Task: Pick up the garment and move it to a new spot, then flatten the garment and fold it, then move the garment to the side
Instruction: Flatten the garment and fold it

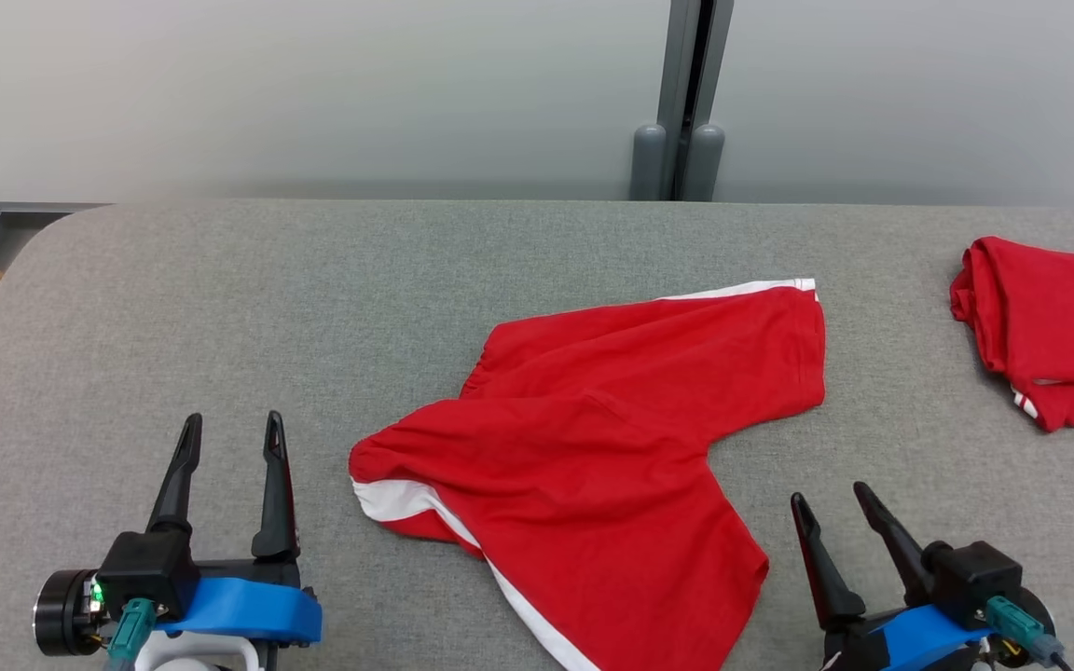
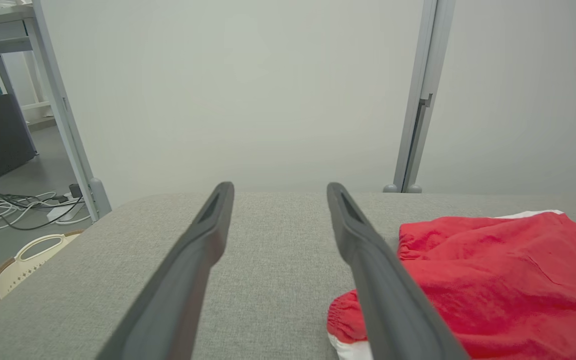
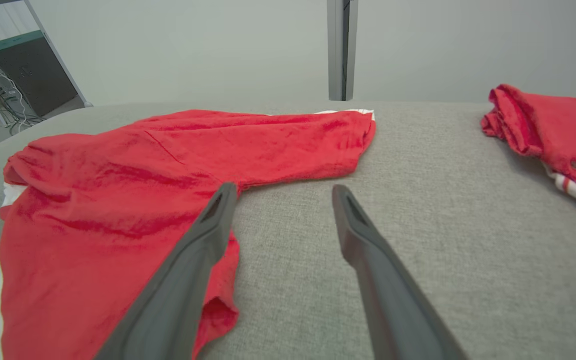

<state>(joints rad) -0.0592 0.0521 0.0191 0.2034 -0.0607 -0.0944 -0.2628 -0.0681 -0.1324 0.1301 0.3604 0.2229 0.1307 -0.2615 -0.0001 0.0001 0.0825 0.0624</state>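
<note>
Head view: white-striped red cloth shorts (image 1: 593, 438) unfolded between empty, wide-apart left gripper (image 1: 232, 419) and right gripper (image 1: 829, 494); folding needs hem grasps

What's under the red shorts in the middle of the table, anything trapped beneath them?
The red shorts lie on the grey table, which shows along their edges. No lump stands out, but the cloth hides what is beneath, so something flat cannot be ruled out.

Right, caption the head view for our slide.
Red shorts lie rumpled on grey table between open left gripper and open right gripper.
</note>
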